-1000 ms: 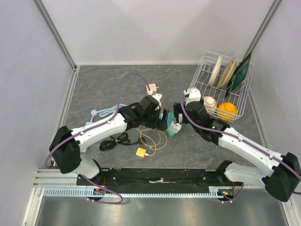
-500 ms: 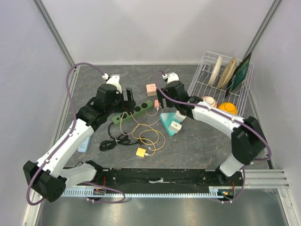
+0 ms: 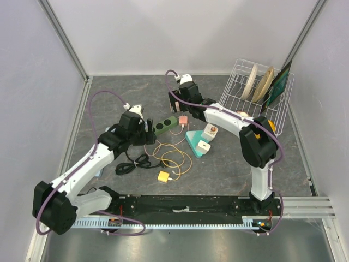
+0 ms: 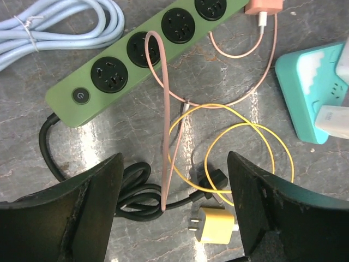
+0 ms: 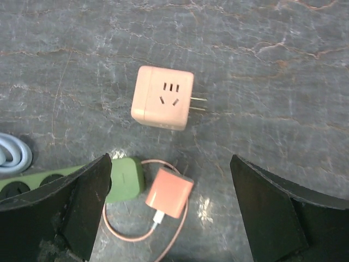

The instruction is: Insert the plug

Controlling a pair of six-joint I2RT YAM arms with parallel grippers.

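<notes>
Left gripper (image 4: pixel 173 207) hovers over loose cables (image 4: pixel 166 120) below the green power strip (image 4: pixel 142 52), jaws spread wide, gripping nothing; the pink plug (image 5: pixel 169 195) lies just beside the strip's right end; right gripper (image 5: pixel 170 210) hangs above it, jaws wide apart, unladen.

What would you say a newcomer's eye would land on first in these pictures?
The green power strip at mid-table, with a pink cable and a yellow cable looping on its near side. Just beyond its end lies a pink cube adapter, prongs out, beneath the open right gripper. A white dish rack stands far right.
</notes>
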